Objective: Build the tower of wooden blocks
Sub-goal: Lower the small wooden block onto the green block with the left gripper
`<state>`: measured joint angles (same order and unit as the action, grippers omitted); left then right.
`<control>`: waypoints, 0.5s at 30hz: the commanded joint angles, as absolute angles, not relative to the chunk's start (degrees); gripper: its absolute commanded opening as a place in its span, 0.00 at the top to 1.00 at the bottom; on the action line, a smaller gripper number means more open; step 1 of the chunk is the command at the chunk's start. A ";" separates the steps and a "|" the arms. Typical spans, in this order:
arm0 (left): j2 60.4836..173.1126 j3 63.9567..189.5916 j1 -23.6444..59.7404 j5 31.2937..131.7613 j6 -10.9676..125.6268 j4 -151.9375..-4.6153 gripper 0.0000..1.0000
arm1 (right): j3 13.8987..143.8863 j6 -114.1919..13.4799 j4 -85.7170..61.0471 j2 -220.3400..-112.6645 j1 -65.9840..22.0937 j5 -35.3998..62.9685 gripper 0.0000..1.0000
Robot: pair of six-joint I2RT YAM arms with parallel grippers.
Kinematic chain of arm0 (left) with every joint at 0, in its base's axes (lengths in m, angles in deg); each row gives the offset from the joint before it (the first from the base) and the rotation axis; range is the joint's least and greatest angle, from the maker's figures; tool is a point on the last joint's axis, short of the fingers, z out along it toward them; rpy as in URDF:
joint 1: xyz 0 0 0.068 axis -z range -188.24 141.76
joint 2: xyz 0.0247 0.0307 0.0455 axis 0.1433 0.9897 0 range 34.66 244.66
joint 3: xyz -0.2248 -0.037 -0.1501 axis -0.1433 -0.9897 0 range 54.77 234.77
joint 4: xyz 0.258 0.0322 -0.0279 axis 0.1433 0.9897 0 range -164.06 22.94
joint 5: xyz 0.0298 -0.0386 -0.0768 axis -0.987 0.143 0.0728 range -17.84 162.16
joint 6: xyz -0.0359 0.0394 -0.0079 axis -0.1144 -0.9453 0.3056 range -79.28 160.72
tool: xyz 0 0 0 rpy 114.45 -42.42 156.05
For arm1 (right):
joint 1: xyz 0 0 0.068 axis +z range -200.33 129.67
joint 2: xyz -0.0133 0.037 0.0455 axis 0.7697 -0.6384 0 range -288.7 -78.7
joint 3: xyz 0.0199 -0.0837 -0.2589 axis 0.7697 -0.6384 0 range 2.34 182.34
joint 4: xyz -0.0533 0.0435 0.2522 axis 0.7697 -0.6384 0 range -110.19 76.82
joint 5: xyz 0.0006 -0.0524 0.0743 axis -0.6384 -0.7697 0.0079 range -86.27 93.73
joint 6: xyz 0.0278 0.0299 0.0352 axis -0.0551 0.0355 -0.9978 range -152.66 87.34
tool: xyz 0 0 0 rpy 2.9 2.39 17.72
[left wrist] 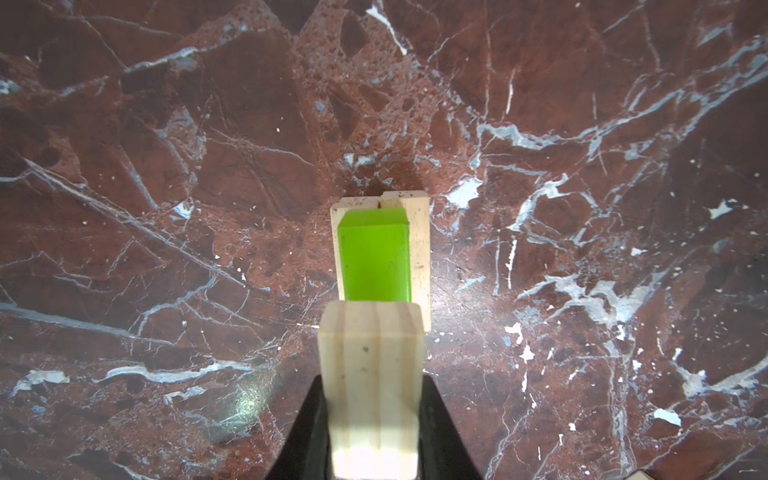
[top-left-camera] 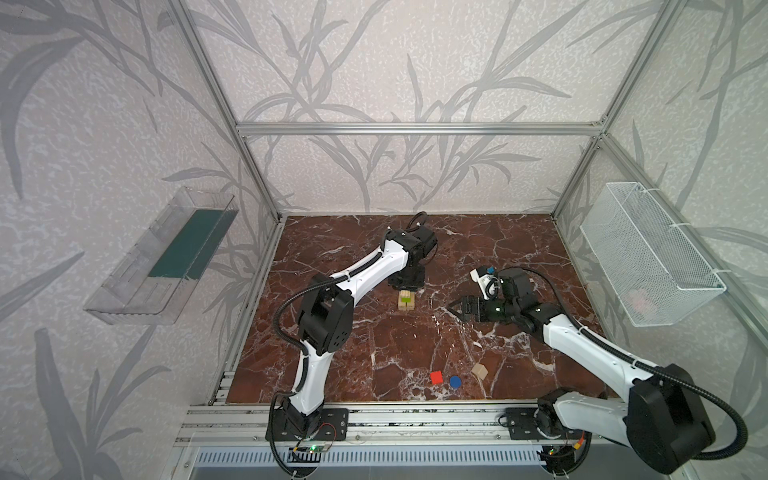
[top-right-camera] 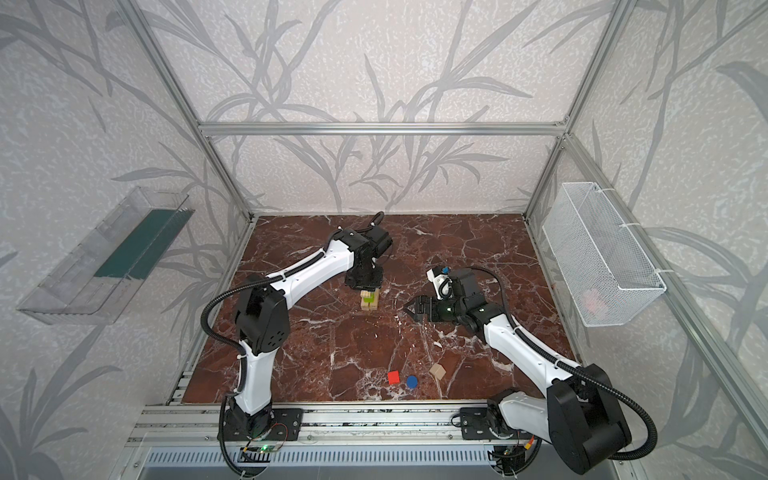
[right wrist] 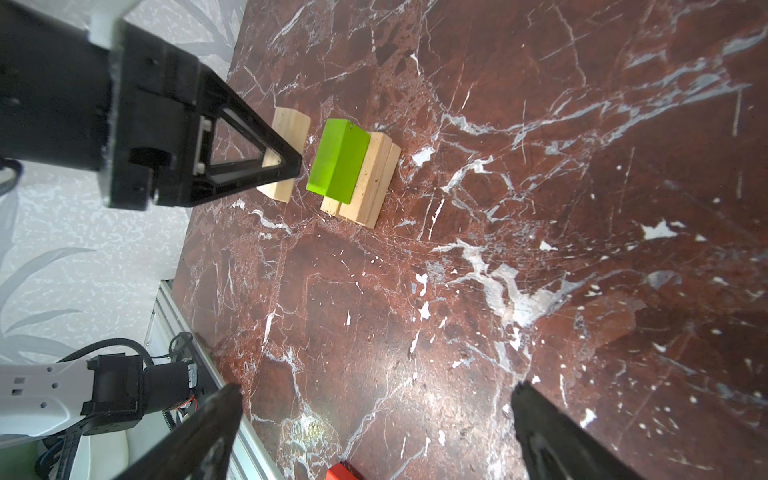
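The wood block tower stands as two plain planks (left wrist: pixel 420 249) side by side on the marble, with a lime-green brick (left wrist: pixel 374 257) lying along their top; it shows in both top views (top-left-camera: pixel 405 306) (top-right-camera: pixel 369 305). My left gripper (left wrist: pixel 373 378) is shut on a third light-wood plank (left wrist: pixel 372 353), which hangs just above one end of the green brick. From the right wrist view that plank (right wrist: pixel 289 124) sits behind the left fingers (right wrist: pixel 249 158). My right gripper (top-left-camera: pixel 454 311) (right wrist: pixel 376 399) hovers open and empty to the right of the stack.
Near the front edge lie a red cube (top-left-camera: pixel 436 377), a blue disc (top-left-camera: pixel 455 381) and a peaked natural-wood piece (top-left-camera: pixel 479 370). A clear tray (top-left-camera: pixel 158 266) hangs on the left wall and a white mesh basket (top-left-camera: pixel 648 253) on the right wall.
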<state>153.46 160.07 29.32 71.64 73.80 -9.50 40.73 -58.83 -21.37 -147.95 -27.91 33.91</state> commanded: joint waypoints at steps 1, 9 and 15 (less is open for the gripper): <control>154.53 161.75 28.88 72.58 74.48 -7.59 0.83 | 42.16 -59.21 -21.14 -148.28 -28.27 35.03 0.00; 156.66 163.43 28.77 72.66 74.63 -7.92 0.84 | 42.11 -59.38 -20.72 -148.46 -28.53 35.20 0.00; 158.42 164.80 28.67 71.90 74.44 -7.01 0.83 | 42.05 -59.29 -20.93 -148.24 -28.72 35.28 0.00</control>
